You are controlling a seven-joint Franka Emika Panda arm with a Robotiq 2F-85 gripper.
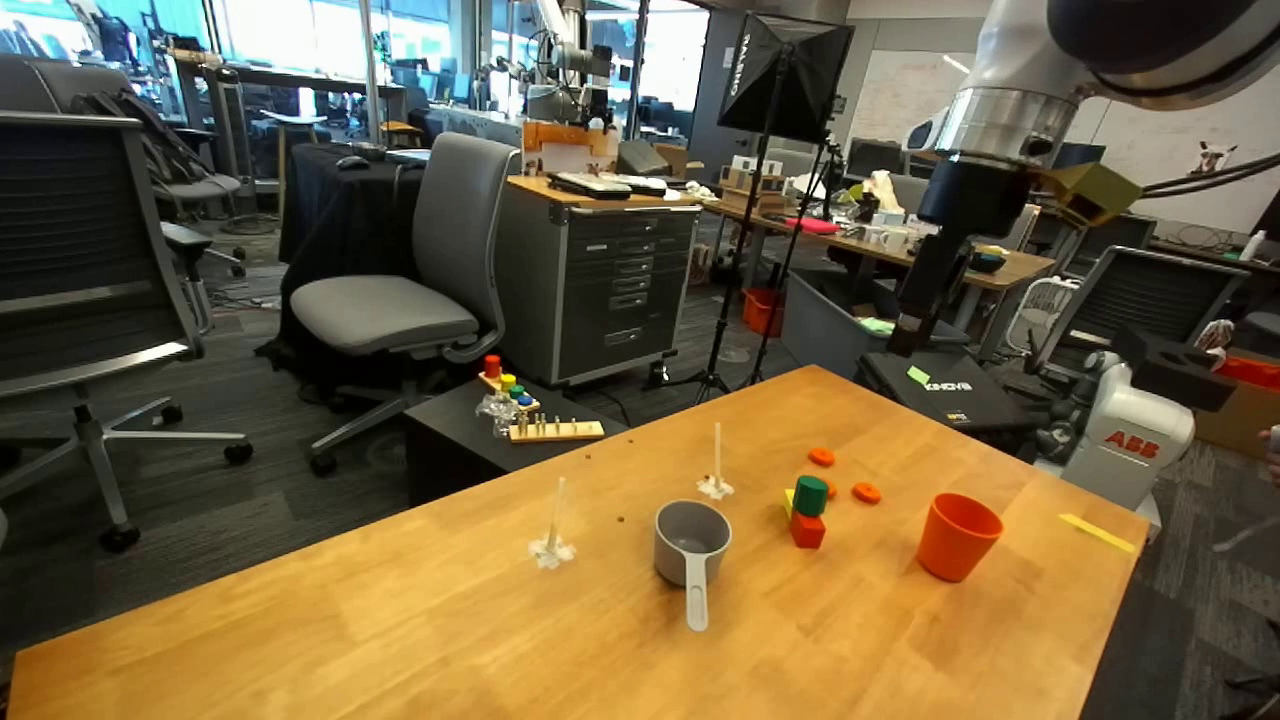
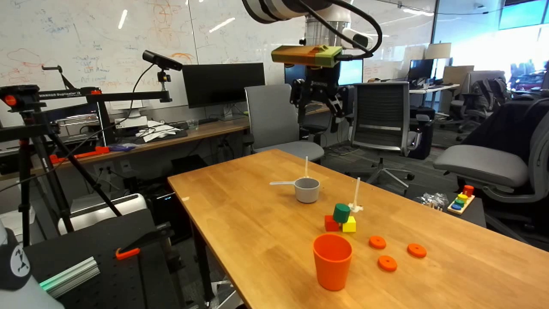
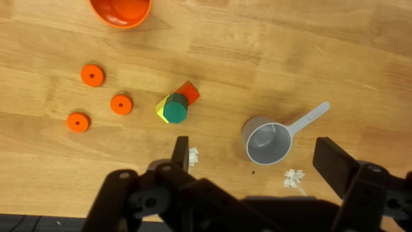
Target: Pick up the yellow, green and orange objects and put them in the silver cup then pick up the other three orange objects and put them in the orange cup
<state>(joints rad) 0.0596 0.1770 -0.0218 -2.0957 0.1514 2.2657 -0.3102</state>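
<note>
Nearest in the wrist view, the gripper point(image 3: 252, 145), empty, jaws spread wide, high over the table point(image 1: 350, 620) and touching nothing there. Closest to it in that view, two thin upright rods point(image 1: 556, 515) point(image 1: 717, 452), taped down near the silver cup point(image 3: 268, 141): easy to clip with a spread jaw on a careless descent. Then the silver cup itself, grey and upright, with nothing showing inside; liable to spin or tip from a bump against the handle point(image 3: 309, 118), and perhaps tight for a third piece if dropped askew. Standing apart from the cup, the first trio, not yet lifted: green cylinder point(image 3: 175, 111) perched across red-orange block point(image 3: 189, 91) and yellow block point(image 3: 161, 109). Probably the touchiest spot: likely to topple and roll from a low or off-centre grip, or from taking a lower block first, with some danger too of pinching two pieces at once. Contact between the lower pair hard to judge. Farther out, three orange discs point(image 3: 93, 75) point(image 3: 121, 104) point(image 3: 78, 122), flat on the table, apart from one another: apt to slip from a grip stopped too high, or to cost a scrape if reached too deep. Beyond them, the orange cup point(image 2: 333, 264), upright, cut off by the edge of the wrist view; maybe light enough to tip from a release against the rim.
</note>
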